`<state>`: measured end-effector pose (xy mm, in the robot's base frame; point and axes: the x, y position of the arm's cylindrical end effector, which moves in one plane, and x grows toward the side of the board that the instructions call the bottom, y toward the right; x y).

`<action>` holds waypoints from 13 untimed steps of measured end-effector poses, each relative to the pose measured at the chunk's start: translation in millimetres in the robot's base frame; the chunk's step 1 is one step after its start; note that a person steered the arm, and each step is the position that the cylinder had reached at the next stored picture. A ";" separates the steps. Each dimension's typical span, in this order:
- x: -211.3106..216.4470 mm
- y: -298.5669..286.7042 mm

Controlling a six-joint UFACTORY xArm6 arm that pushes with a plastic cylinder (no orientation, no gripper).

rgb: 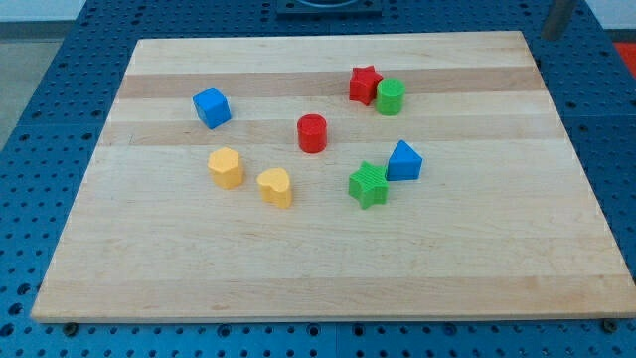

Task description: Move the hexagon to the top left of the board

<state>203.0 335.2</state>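
Facing yellow hexagon (226, 167): my tip (550, 36), off-board

A blue cube (211, 107) is seen in the upper left of the frame. A red star (364, 85) is placed right of centre near the top, touched on its right by a green cylinder (391, 96). A red cylinder (312, 133) is set alone near the middle. Below and left of it, a yellow heart (275, 186) is found. A green star (369, 184) is pressed against a blue triangular block (403, 161) at its upper right. A blue perforated tabletop (40, 60) is visible around the edges.
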 end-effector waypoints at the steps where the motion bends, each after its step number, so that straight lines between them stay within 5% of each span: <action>1: 0.0 0.0; 8: 1.2 -94.5; 9: 21.2 -94.5; 13: 229.7 -113.2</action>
<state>432.8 221.9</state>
